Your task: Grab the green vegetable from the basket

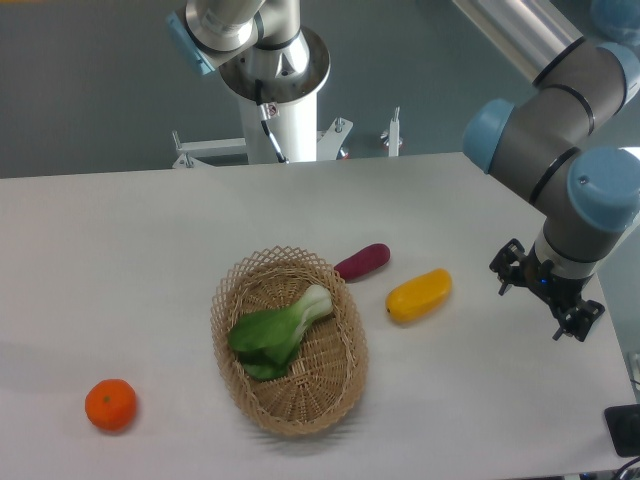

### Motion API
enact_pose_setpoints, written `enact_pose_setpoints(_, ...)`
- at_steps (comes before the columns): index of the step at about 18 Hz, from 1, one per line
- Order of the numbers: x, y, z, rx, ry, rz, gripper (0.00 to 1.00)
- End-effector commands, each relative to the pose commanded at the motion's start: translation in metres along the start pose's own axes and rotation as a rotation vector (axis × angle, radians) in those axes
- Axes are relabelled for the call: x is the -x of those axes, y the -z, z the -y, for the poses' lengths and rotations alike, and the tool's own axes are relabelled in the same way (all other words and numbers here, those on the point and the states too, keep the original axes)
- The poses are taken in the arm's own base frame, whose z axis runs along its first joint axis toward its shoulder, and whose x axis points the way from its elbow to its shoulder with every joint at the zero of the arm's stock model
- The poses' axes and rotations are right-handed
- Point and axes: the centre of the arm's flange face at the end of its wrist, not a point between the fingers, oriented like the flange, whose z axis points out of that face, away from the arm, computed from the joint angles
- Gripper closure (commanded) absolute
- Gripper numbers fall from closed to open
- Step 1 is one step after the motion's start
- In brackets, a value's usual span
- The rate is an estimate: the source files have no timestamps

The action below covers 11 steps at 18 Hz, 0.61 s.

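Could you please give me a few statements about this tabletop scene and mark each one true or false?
1. The green vegetable lies inside the basket. True.
2. The gripper is holding the green vegetable. False: it is off to the side of the yellow vegetable, away from the basket, and holds nothing.
3. The purple-red vegetable lies outside the basket, close to its rim. True.
4. The orange fruit sits in the basket. False: it sits on the table, apart from the basket.
5. The yellow vegetable lies on the table between the basket and the gripper. True.
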Motion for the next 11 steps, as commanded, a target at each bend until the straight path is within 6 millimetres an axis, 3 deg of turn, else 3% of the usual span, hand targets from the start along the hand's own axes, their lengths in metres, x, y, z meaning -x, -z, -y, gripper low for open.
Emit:
enact_pose_setpoints(7, -0.002, -0.002, 0.001, -0.002, 0.009, -0.009, 0.00)
enact_pose_setpoints(11, -0.013, -0.015, 0.003, -0.005, 0.043, -0.040, 0.00)
